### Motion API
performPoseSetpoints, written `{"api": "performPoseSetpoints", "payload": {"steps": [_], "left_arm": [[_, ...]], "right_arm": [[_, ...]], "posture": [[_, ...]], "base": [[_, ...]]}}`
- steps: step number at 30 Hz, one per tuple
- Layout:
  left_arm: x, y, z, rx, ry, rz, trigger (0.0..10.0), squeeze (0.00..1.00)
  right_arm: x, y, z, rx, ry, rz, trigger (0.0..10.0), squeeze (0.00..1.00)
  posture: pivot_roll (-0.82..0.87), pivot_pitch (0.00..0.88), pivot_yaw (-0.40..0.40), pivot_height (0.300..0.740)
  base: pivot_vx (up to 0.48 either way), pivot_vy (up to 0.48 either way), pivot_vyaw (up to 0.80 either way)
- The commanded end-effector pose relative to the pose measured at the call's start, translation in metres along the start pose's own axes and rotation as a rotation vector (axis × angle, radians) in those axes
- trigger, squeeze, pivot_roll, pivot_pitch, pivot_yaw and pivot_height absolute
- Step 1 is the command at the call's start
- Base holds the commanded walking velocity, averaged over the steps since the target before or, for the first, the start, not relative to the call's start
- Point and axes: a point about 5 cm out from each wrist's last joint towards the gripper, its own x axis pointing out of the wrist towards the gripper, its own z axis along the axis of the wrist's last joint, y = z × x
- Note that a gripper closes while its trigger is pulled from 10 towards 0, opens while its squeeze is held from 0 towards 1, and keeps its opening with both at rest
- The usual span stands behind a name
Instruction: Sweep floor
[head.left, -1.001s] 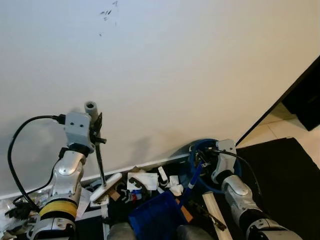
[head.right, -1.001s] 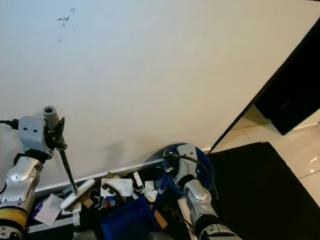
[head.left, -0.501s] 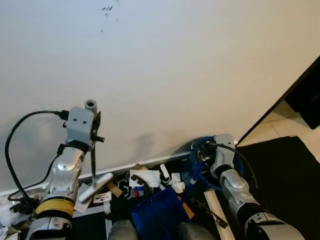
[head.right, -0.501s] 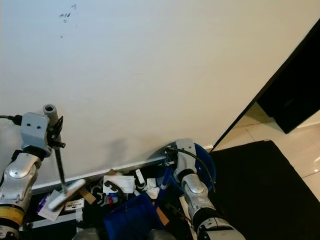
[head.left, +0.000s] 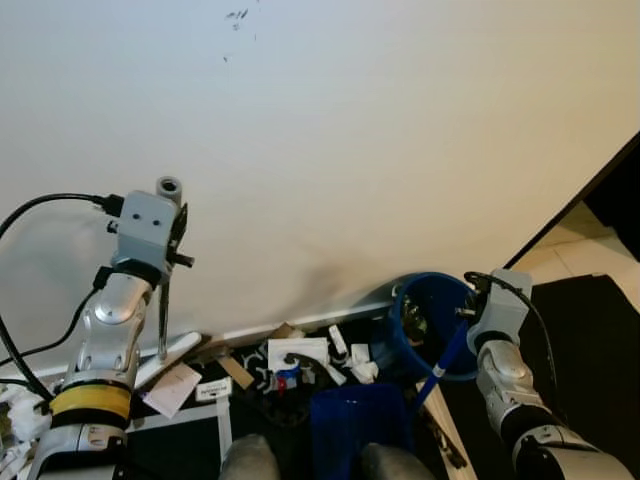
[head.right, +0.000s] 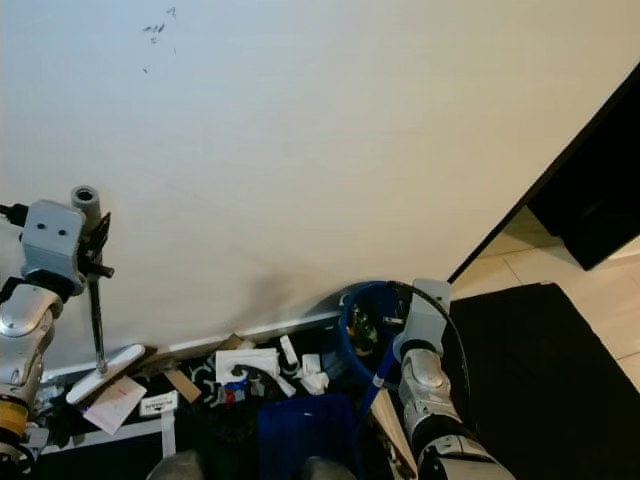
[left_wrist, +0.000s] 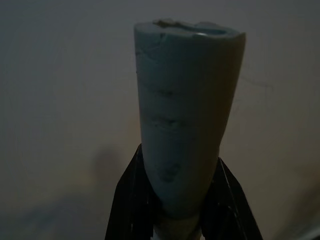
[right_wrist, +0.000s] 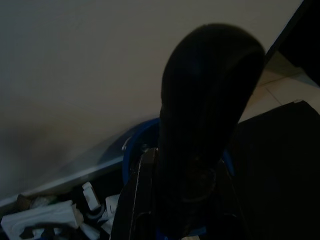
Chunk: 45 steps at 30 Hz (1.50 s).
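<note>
Left gripper (head.left: 176, 232): clamped on the grey-handled broom (head.left: 163, 290), held upright by the wall.
Broom head: low, beside the scattered paper litter (head.left: 296, 357).
Right gripper (right_wrist: 175, 210): closed on the blue dustpan's black-capped handle (head.left: 444, 357), beside the round blue bin (head.left: 405, 318).

Litter (head.left: 300, 362) is crowding the floor between the left gripper (head.left: 172, 243) and right gripper (head.left: 470, 312). A blue bucket (head.left: 425, 325) is standing just beside the right gripper, the wall (head.left: 350, 150) blocking everything ahead.
</note>
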Motion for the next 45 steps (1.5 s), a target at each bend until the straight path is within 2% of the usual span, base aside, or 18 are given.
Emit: {"api": "performPoseSetpoints", "payload": {"steps": [1,5,6,10,13,16,21,23,24,25,26,28,29,30,33,37,41,45], "left_arm": [[-0.003,-0.018,-0.006,-0.022,0.022,-0.037,10.0,0.0],[-0.004,-0.023,-0.008,-0.021,0.024,-0.042,10.0,0.0],[-0.005,-0.024,-0.007,-0.026,0.015,-0.034,10.0,0.0],[-0.005,-0.024,-0.006,-0.028,0.009,-0.028,10.0,0.0],[-0.002,-0.023,-0.001,-0.044,-0.019,-0.013,10.0,0.0],[0.001,-0.024,0.004,-0.053,-0.037,-0.015,10.0,0.0],[0.006,-0.027,0.009,-0.051,-0.054,-0.019,10.0,0.0],[0.01,-0.027,0.013,-0.051,-0.077,-0.012,10.0,0.0],[0.01,-0.027,0.013,-0.051,-0.077,-0.012,10.0,0.0],[0.012,-0.027,0.015,-0.05,-0.085,-0.013,10.0,0.0],[0.012,-0.027,0.015,-0.05,-0.085,-0.013,10.0,0.0],[0.016,-0.03,0.018,-0.055,-0.097,-0.023,10.0,0.0],[0.018,-0.032,0.019,-0.057,-0.103,-0.028,10.0,0.0],[0.018,-0.032,0.019,-0.057,-0.103,-0.028,10.0,0.0],[0.02,-0.038,0.022,-0.059,-0.117,-0.043,10.0,0.0],[0.02,-0.039,0.022,-0.058,-0.121,-0.048,10.0,0.0],[0.021,-0.043,0.022,-0.071,-0.119,-0.056,10.0,0.0],[0.025,-0.054,0.022,-0.078,-0.114,-0.085,10.0,0.0]], "right_arm": [[-0.008,-0.003,-0.015,-0.046,0.03,-0.034,10.0,0.0],[-0.009,-0.011,-0.009,-0.103,-0.026,-0.117,10.0,0.0],[-0.01,-0.027,-0.003,-0.153,-0.079,-0.252,10.0,0.0],[-0.011,-0.034,-0.001,-0.167,-0.098,-0.315,10.0,0.0],[-0.014,-0.057,0.006,-0.169,-0.127,-0.459,10.0,0.0],[-0.015,-0.069,0.009,-0.161,-0.143,-0.51,10.0,0.0],[-0.014,-0.077,0.014,-0.159,-0.16,-0.536,10.0,0.0],[-0.011,-0.071,0.017,-0.034,-0.169,-0.496,10.0,0.0],[-0.011,-0.071,0.017,-0.034,-0.169,-0.496,10.0,0.0],[-0.008,-0.065,0.016,0.042,-0.162,-0.453,10.0,0.0],[-0.008,-0.065,0.016,0.042,-0.162,-0.453,10.0,0.0],[-0.002,-0.042,0.015,0.178,-0.135,-0.299,10.0,0.0],[0.0,-0.032,0.015,0.21,-0.128,-0.229,10.0,0.0],[0.0,-0.032,0.015,0.21,-0.128,-0.229,10.0,0.0],[0.002,-0.015,0.017,0.22,-0.129,-0.137,10.0,0.0],[0.002,-0.013,0.018,0.225,-0.137,-0.127,10.0,0.0],[0.004,-0.004,0.023,0.275,-0.156,-0.047,10.0,0.0],[0.006,0.018,0.024,0.29,-0.133,0.104,10.0,0.0]], "posture": [[0.15,0.0,-0.097,0.74],[0.14,0.0,-0.103,0.74],[0.14,0.0,-0.108,0.74],[0.14,0.0,-0.108,0.74],[0.13,0.0,-0.111,0.74],[0.13,0.0,-0.11,0.74],[0.12,0.0,-0.104,0.74],[0.11,0.0,-0.096,0.74],[0.11,0.0,-0.096,0.74],[0.11,0.0,-0.096,0.74],[0.11,0.0,-0.096,0.74],[0.11,0.014,-0.086,0.74],[0.11,0.018,-0.085,0.74],[0.11,0.018,-0.085,0.74],[0.11,0.029,-0.081,0.74],[0.11,0.036,-0.082,0.74],[0.11,0.045,-0.079,0.74],[0.1,0.074,-0.07,0.74]], "base": [[0.0,0.0,0.0],[0.0,0.0,0.0],[0.0,0.0,0.0],[0.0,0.0,0.0],[0.0,0.0,0.0],[0.0,0.0,0.0],[0.0,0.0,0.0],[0.0,0.0,0.0],[0.0,0.0,0.0],[0.0,0.0,0.0],[0.0,0.0,0.0],[0.0,0.0,0.0],[0.0,0.0,0.0],[0.0,0.0,0.0],[0.0,0.0,0.0],[0.0,0.0,0.0],[0.0,0.0,0.0],[0.0,0.0,0.0]]}}
